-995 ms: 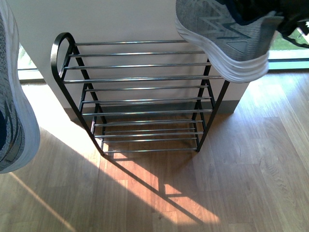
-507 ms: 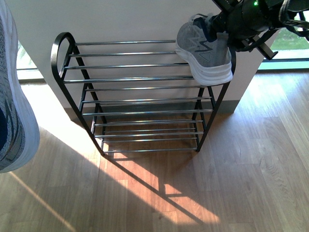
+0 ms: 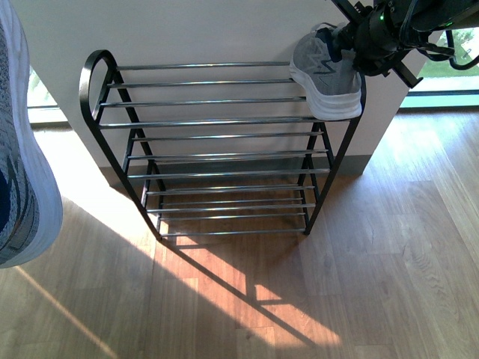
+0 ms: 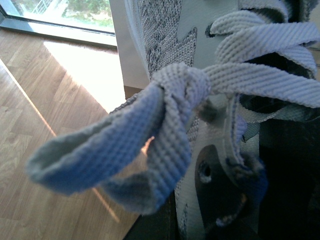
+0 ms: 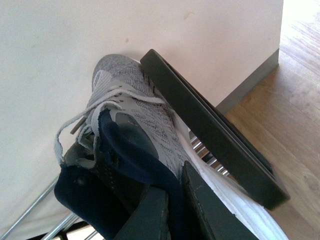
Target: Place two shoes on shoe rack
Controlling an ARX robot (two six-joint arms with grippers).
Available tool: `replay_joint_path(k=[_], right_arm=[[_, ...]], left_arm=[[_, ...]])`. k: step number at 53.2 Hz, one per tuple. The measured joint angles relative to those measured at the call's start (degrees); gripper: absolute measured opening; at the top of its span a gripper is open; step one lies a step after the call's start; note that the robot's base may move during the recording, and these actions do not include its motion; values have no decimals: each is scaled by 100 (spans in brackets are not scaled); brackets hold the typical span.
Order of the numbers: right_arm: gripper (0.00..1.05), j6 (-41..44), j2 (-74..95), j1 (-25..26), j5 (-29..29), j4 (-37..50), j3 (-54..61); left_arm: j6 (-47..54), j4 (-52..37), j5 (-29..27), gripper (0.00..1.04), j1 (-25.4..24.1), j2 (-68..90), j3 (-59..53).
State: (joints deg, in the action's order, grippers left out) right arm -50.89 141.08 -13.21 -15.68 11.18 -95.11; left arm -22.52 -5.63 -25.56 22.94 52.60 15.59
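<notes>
The shoe rack (image 3: 217,120) stands against a white wall, black uprights and chrome rods. My right gripper (image 3: 370,45) is shut on a grey sneaker (image 3: 325,75) and holds it over the right end of the top tier, beside the right upright. In the right wrist view the fingers (image 5: 200,210) pinch the navy collar of this sneaker (image 5: 135,110), next to the black upright (image 5: 215,130). My left gripper is shut on the other grey sneaker (image 3: 19,164), held up at the far left, close to the camera. The left wrist view shows its grey laces (image 4: 165,110); the jaws are hidden.
The wooden floor (image 3: 359,284) has a sunlit patch in front of the rack. A window (image 3: 449,71) runs low at the right, another (image 4: 65,12) shows in the left wrist view. The white wall (image 3: 187,30) is right behind the rack.
My right gripper has carried its sneaker away from the camera and down onto the right end of the rack's top tier. The left sneaker has not moved.
</notes>
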Motion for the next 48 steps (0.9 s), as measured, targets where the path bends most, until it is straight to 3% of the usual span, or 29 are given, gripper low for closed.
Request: replay_joint_path(k=[10,17,24,34,40,48], right_arm=[[6,315,225,55,114,57,-186],[32,570,0,70,374,516,254],[58,726,-1045,24,942,1414,1687],[85,890,-2496,131,1626,2188,3316],[97,1091,-3342,304,2079,2463,4277],[96,1993,-5108,684,2813,2680,6050]], left_arm=[[0,0,-7,2,0,0,0],[0,0,0,2,0,0,0],[-2,0,-2,2,0,0,0],[0,0,-2,2,0,0,0],[0,0,-2,2,0,0,0],[0,0,0,2,0,0,0]])
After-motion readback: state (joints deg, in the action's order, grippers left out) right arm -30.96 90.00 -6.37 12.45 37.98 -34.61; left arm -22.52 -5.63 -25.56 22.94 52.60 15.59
